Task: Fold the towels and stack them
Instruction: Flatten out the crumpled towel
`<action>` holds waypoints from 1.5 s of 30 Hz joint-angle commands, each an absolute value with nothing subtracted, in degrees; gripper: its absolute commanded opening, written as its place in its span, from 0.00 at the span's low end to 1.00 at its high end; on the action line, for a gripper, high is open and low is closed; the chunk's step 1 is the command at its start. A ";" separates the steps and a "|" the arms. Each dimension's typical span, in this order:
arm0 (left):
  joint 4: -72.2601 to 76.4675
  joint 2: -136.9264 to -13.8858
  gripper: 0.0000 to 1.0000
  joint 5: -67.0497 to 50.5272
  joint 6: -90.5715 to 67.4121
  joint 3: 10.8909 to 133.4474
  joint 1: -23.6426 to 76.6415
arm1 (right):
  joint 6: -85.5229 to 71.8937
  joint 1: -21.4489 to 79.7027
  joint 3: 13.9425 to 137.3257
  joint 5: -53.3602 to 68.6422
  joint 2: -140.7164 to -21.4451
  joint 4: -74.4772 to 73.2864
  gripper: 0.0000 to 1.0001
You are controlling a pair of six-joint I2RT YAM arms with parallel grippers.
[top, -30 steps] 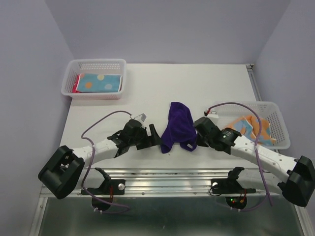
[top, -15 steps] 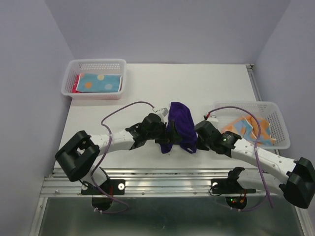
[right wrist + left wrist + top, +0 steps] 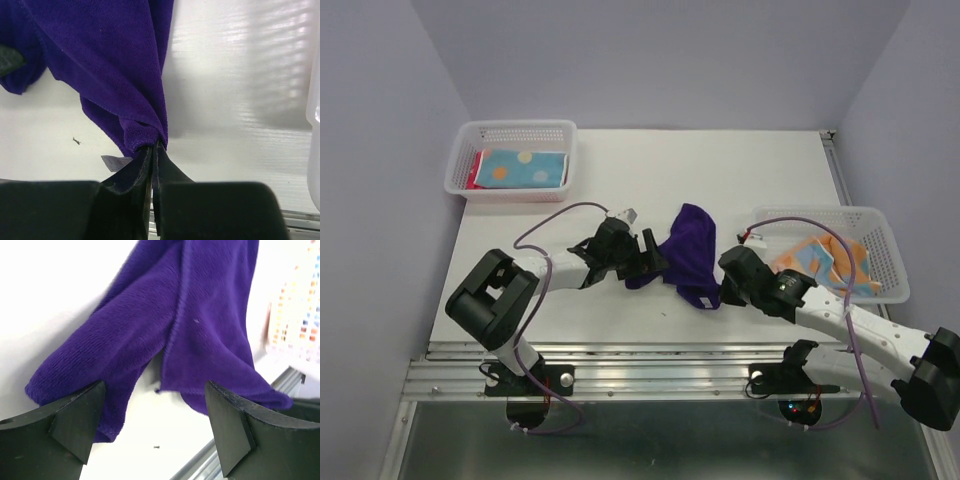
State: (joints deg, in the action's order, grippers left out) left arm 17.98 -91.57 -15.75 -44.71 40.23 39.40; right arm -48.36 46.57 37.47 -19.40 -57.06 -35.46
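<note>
Dark purple plush towel (image 3: 688,245) lay crumpled on the white table (image 3: 760,170), near its middle and between the two arms. It was not yet flat or folded.

**Gripper state**
- The right gripper (image 3: 155,146) had its fingers closed on a bunched near corner of the towel, just beside a small white label (image 3: 114,162).
- The left gripper (image 3: 156,390) had its fingers spread wide and held nothing. The towel's near left lobe lay at its left finger; contact could not be confirmed.

**Step in hand (judged): spreading the towel for folding**
1. The left gripper should take the hemmed edge of the near left lobe, not the thick middle of the pile.
2. It should catch one layer only, since the cloth was doubled over there.
3. Both grippers should then draw apart evenly and low, so the pile does not slip from the right-hand pinch.

**Orientation**
The towel's long axis ran near to far, its far end leaning slightly right. The near end split into two lobes, one towards each gripper.

A folded light-blue dotted towel (image 3: 523,168) sat in the white mesh basket (image 3: 460,185) at far left. An orange patterned towel (image 3: 830,258) lay in the right-hand white mesh basket (image 3: 892,270).
</note>
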 commanded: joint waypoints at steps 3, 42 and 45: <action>9.67 -91.49 0.93 -9.41 -39.64 39.72 35.95 | -47.81 46.67 36.39 -18.99 -58.09 -33.40 0.06; -5.88 -96.93 0.66 8.07 -46.49 52.28 50.88 | -38.76 46.67 31.29 -5.54 -60.12 -24.35 0.08; -9.75 -99.04 0.64 11.33 -47.10 54.40 51.94 | -38.67 46.67 31.11 -5.54 -59.94 -23.91 0.08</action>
State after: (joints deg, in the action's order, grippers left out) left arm -1.67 -96.27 5.08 -45.74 51.92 50.41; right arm -38.59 46.57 32.05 -4.51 -61.08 -24.86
